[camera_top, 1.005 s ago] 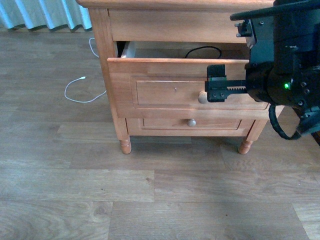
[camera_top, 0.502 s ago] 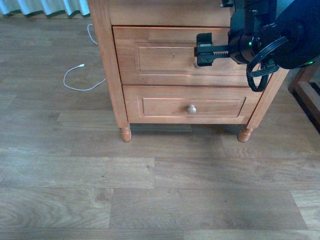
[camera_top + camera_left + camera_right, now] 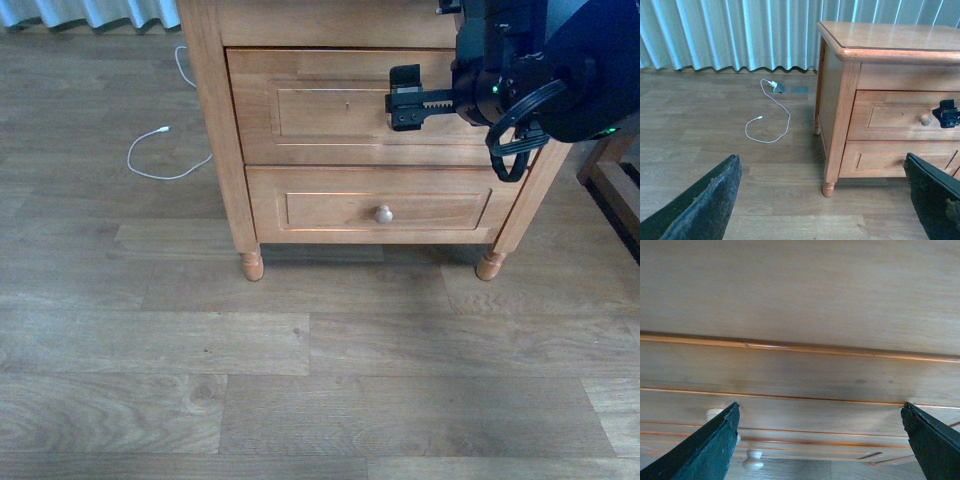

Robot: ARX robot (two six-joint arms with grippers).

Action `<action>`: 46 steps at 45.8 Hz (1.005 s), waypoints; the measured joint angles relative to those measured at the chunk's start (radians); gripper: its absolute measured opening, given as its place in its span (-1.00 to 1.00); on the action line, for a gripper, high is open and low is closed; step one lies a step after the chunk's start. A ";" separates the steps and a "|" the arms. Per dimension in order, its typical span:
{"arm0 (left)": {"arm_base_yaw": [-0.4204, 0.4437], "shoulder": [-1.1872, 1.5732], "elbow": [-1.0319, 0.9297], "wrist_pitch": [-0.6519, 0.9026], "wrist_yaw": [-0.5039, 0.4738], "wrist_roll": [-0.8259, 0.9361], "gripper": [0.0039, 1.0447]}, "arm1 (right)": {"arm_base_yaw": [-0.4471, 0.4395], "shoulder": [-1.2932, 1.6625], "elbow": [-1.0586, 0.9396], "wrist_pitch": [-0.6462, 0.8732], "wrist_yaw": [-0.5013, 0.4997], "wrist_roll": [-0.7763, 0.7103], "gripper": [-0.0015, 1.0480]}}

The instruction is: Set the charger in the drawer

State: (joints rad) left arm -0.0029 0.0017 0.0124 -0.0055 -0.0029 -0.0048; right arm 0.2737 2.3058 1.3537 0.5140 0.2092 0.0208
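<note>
Wood-plank floor [image 3: 300, 380], light blue curtain behind, pale nightstand [image 3: 880, 40] ahead. I see the drawer [image 3: 330, 105] flush and closed; right end effector [image 3: 405, 98] sits at its front by the knob [image 3: 925, 120], fingers spread wide in its wrist view. Left end effector [image 3: 825, 200] hangs clear of everything, also spread, holding nothing. Charger is in no view; I judge it inside the shut drawer. Were it regrasped: light, rigid plastic body, floppy cable — take the body across flat sides, never the cord. White cable [image 3: 771, 117] lies loose on the floor, unrelated.
</note>
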 joint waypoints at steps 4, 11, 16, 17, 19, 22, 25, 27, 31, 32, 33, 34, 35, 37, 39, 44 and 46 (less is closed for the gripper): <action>0.000 0.000 0.000 0.000 0.000 0.000 0.89 | 0.000 -0.045 -0.060 0.023 -0.028 0.006 0.84; 0.000 0.000 0.000 0.000 0.000 0.000 0.89 | 0.006 -0.180 -0.200 0.052 -0.059 0.010 0.84; 0.000 0.000 0.000 0.000 0.000 0.000 0.89 | 0.016 -0.323 -0.337 0.065 -0.100 0.020 0.84; 0.000 0.000 0.000 0.000 0.000 0.000 0.89 | 0.018 -0.364 -0.376 0.064 -0.108 0.021 0.84; 0.000 0.000 0.000 0.000 0.000 0.000 0.89 | 0.020 -0.432 -0.443 0.059 -0.125 0.029 0.84; 0.000 0.000 0.000 0.000 0.000 0.000 0.89 | 0.018 -0.533 -0.536 0.038 -0.150 0.042 0.84; 0.000 0.000 0.000 0.000 0.000 0.000 0.89 | 0.010 -0.624 -0.610 0.011 -0.169 0.056 0.84; 0.000 0.000 0.000 0.000 0.000 0.000 0.89 | 0.003 -0.687 -0.656 -0.010 -0.177 0.060 0.84; 0.000 0.000 0.000 0.000 0.000 0.000 0.89 | -0.014 -0.813 -0.735 -0.059 -0.195 0.075 0.84; 0.000 0.000 0.000 0.000 0.000 0.000 0.89 | -0.019 -0.845 -0.752 -0.072 -0.200 0.079 0.84; 0.000 0.000 0.000 0.000 0.000 0.000 0.89 | -0.021 -0.861 -0.760 -0.078 -0.202 0.080 0.84; 0.000 0.000 0.000 0.000 0.000 0.000 0.89 | -0.026 -0.894 -0.777 -0.090 -0.204 0.082 0.84; 0.000 0.000 0.000 0.000 0.000 0.000 0.89 | -0.029 -0.926 -0.795 -0.100 -0.207 0.085 0.84; 0.000 0.000 0.000 0.000 0.000 0.000 0.89 | -0.035 -0.986 -0.826 -0.120 -0.212 0.093 0.84; 0.000 0.000 0.000 0.000 0.000 0.000 0.89 | -0.040 -1.062 -0.864 -0.150 -0.220 0.106 0.84; 0.000 0.000 0.000 0.000 0.000 0.000 0.89 | -0.048 -1.236 -0.952 -0.227 -0.231 0.131 0.84; 0.000 0.000 0.000 0.000 0.000 0.000 0.89 | -0.058 -1.326 -0.991 -0.274 -0.235 0.143 0.84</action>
State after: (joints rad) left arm -0.0029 0.0017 0.0124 -0.0055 -0.0029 -0.0048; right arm 0.2161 0.9802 0.3622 0.2401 -0.0257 0.1638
